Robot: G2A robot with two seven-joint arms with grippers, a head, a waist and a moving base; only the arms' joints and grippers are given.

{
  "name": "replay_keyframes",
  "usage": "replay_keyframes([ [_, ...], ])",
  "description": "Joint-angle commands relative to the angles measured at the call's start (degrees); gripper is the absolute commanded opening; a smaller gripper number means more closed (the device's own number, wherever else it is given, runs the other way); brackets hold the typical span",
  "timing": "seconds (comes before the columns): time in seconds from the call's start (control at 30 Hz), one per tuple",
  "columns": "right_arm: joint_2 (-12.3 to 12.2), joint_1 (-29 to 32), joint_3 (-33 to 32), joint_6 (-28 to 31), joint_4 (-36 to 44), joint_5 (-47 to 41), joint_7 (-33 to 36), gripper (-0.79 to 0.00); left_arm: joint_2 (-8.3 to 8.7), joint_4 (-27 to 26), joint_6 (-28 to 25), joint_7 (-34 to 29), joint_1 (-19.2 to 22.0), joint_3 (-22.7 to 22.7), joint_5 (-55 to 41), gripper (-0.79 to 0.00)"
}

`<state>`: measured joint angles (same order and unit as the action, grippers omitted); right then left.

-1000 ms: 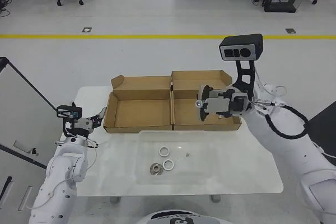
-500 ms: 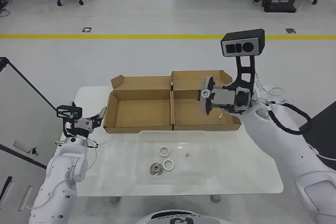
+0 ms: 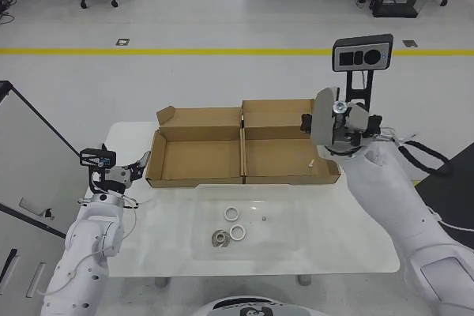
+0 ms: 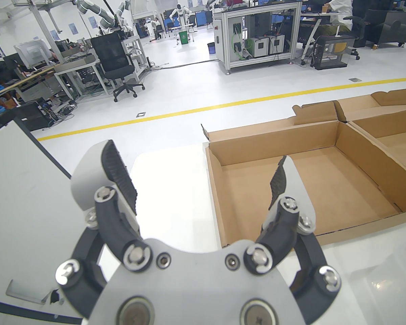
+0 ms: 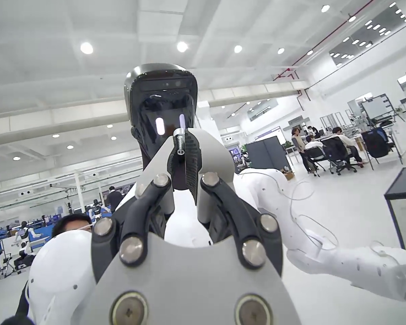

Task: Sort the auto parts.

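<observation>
My right gripper (image 5: 182, 143) is raised and turned upward, shut on a small silver threaded bolt (image 5: 179, 141). From above, the right gripper (image 3: 336, 107) hangs over the right edge of the right cardboard box (image 3: 261, 167). A small pale pin (image 3: 310, 163) lies in that box. The left cardboard box (image 3: 196, 158) holds nothing that I can see. Two white rings (image 3: 231, 213) (image 3: 238, 232), a metal bearing (image 3: 219, 236) and a tiny part (image 3: 265, 215) lie in a clear, shallow tray on the table in front of the boxes. My left gripper (image 4: 203, 174) stands open beside the left box's (image 4: 291, 184) outer wall.
The white table (image 3: 340, 229) has free room to the right of the loose parts and along its front edge. A dark panel (image 3: 31, 142) stands off the table's right side. The boxes' flaps (image 3: 199, 117) stand up at the back.
The right gripper has swung from over the right box up and to the right, turning upward with the bolt. The pale pin in the box has come into view. The left arm has kept still.
</observation>
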<state>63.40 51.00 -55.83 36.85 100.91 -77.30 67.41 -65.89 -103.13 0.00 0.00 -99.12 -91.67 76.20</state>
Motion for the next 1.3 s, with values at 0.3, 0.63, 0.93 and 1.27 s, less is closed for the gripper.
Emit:
replay_keyframes([
  [0.3,0.55,-1.89,-1.84,-5.18,-2.25,15.70,0.09,-0.785,0.00,0.00,0.00,0.00,0.00,0.00,0.00,0.000],
  [0.63,1.59,-0.32,-2.67,-6.07,-0.26,10.98,-0.56,-0.785,0.00,0.00,0.00,0.00,0.00,0.00,0.00,0.000],
  [0.93,3.10,1.26,-3.64,-6.55,0.84,-0.21,1.89,-0.785,0.00,0.00,0.00,0.00,0.00,0.00,0.00,0.000],
  [1.27,3.10,1.26,-3.64,-6.55,0.84,-0.21,1.89,-0.785,0.00,0.00,0.00,0.00,0.00,0.00,0.00,0.000],
])
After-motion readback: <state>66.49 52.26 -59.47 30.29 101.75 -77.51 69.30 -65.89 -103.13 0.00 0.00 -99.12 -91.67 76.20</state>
